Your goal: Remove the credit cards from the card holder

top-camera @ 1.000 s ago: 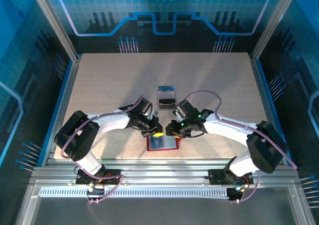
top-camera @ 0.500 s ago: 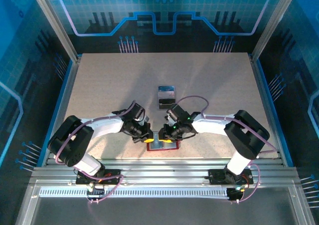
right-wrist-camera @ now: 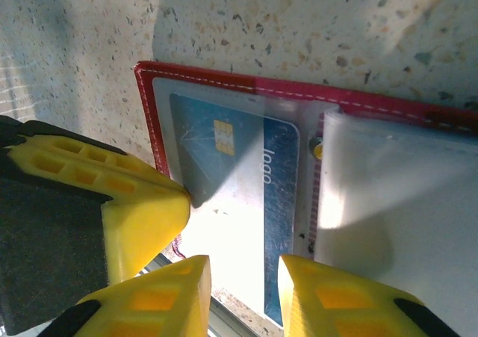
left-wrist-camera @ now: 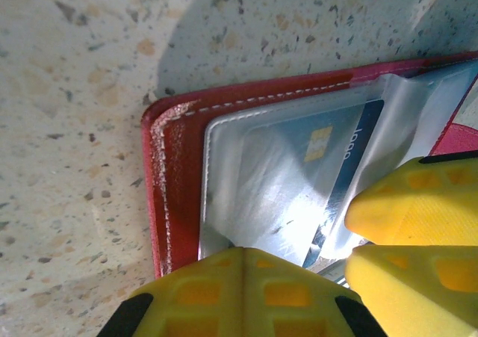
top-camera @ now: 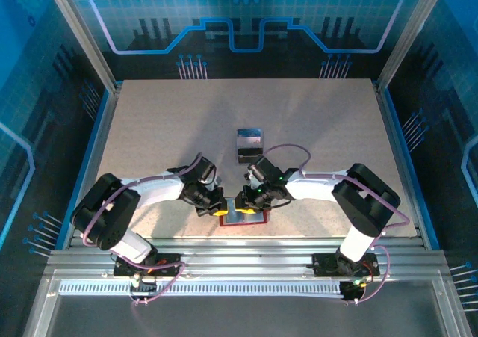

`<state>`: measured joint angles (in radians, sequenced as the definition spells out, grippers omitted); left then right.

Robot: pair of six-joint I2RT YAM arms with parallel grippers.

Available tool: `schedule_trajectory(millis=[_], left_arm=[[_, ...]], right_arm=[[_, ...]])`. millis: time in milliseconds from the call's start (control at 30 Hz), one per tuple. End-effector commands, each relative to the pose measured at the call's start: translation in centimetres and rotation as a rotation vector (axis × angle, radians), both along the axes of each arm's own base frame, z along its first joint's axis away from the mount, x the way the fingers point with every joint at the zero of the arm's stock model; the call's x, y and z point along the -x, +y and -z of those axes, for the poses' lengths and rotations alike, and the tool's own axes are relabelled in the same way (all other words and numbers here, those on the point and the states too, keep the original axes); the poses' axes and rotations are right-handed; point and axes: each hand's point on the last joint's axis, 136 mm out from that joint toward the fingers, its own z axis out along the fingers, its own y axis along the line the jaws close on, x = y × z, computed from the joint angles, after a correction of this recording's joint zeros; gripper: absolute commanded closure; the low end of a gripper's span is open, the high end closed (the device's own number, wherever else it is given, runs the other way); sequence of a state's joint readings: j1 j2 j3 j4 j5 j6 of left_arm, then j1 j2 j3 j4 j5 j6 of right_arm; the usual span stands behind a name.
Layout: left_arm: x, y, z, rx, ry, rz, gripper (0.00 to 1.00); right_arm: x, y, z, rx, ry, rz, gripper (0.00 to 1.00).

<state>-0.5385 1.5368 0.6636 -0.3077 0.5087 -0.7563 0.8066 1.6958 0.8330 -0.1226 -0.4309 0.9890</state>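
1. My left jaws are closed tight, yellow tips together. They press down at the left edge of the card holder [left-wrist-camera: 173, 165], right on its clear pocket [left-wrist-camera: 246, 165].
2. My right jaws stand a little apart, just beside the left pair, with their tips down at the near edge of the same pocket. I see nothing pinched between them.
3. A blue credit card [right-wrist-camera: 224, 176] with a gold chip [right-wrist-camera: 222, 137] lies flat inside that pocket, with both sets of jaws at its edges.
4. The red holder lies open on the speckled worktop [top-camera: 149, 128], close to the near edge between my two arms. In the right wrist view a pale inner leaf [right-wrist-camera: 388, 195] sits beside the card.
5. Further out, towards the worktop's middle, a small grey box with a dark, open inside stands, well apart from the holder.
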Motion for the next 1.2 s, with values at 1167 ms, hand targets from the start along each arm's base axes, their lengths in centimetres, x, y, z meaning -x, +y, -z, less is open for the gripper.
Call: schedule_trajectory(millis=[1167], left_arm=[[0.5, 1.4, 0.8, -0.050, 0.022, 0.008, 0.98]], right_arm=[[-0.3, -0.7, -0.4, 0.072, -0.054, -0.009, 0.74]])
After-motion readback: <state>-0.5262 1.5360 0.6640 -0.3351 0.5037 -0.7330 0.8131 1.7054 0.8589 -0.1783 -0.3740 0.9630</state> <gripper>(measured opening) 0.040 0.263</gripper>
